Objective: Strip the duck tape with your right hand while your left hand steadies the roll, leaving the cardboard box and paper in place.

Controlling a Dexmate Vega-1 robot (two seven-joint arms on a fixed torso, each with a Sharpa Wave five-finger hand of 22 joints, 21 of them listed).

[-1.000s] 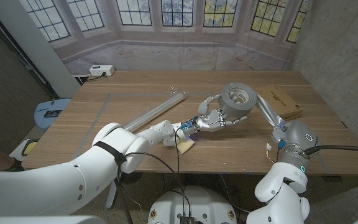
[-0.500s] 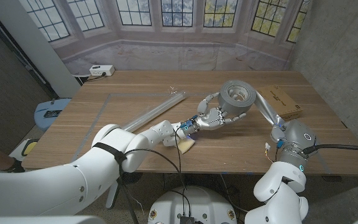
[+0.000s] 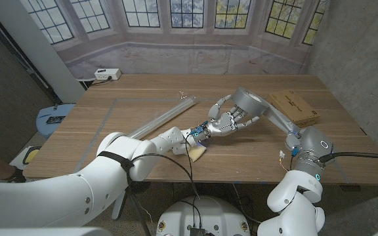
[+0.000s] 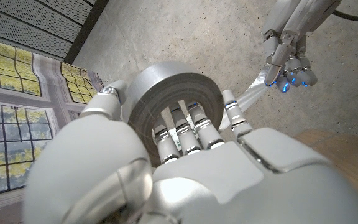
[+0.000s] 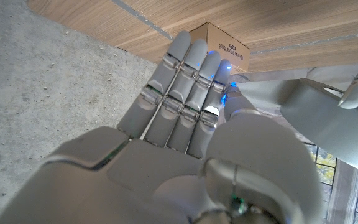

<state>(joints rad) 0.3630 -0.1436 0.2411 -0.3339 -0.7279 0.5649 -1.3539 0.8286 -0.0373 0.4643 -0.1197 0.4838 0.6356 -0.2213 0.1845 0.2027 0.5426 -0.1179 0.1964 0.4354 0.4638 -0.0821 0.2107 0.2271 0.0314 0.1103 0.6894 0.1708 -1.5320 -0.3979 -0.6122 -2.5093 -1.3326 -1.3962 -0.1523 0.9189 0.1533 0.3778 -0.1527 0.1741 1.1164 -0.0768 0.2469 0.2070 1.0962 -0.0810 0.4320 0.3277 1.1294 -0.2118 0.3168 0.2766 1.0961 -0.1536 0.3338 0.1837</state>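
From the head we look down over the table (image 3: pixel 143 131); both wrist views sit close behind their fingers (image 4: pixel 188 127), sharing the tape roll (image 4: pixel 166 87)

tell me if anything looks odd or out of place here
The tape roll is tipped up off the table in the left hand, a pulled strip running to the right hand. The cardboard box sits squarely.

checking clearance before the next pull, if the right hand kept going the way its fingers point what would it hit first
Probably the cardboard box: the right hand's fingers point straight at it, with bare table beyond. How far apart they are is unclear.
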